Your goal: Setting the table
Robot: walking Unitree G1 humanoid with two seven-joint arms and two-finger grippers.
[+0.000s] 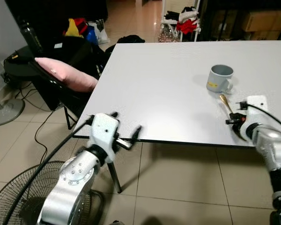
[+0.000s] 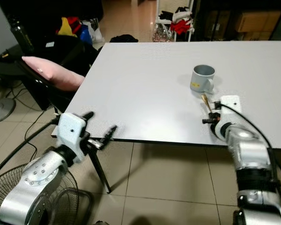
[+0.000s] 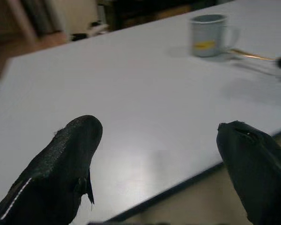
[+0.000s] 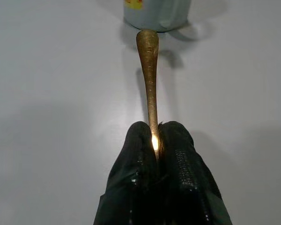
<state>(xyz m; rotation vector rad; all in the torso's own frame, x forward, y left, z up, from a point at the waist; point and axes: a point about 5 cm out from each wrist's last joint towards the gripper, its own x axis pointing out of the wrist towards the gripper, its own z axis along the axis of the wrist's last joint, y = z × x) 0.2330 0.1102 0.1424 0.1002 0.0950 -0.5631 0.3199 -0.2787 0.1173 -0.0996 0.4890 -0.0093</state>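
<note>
A grey-blue mug (image 1: 219, 78) with a yellow mark stands on the white table (image 1: 168, 89), toward its right side. Just in front of it my right gripper (image 1: 234, 118) is shut on a thin golden utensil (image 4: 149, 79), whose free end points at the mug's base and lies close above the tabletop. The pinched end is hidden between the black fingers (image 4: 140, 154). My left gripper (image 1: 126, 127) hovers open at the table's near left edge, with nothing between its fingertips (image 3: 75, 154). The left wrist view looks across the table toward the mug (image 3: 207, 34).
A dark chair with a pink cushion (image 1: 65, 74) stands left of the table. A floor fan (image 1: 23, 197) sits on the tiles at lower left beside a black cable. Bags and clutter (image 1: 86, 29) lie beyond the table's far left; a rack with clothes (image 1: 182, 23) stands behind.
</note>
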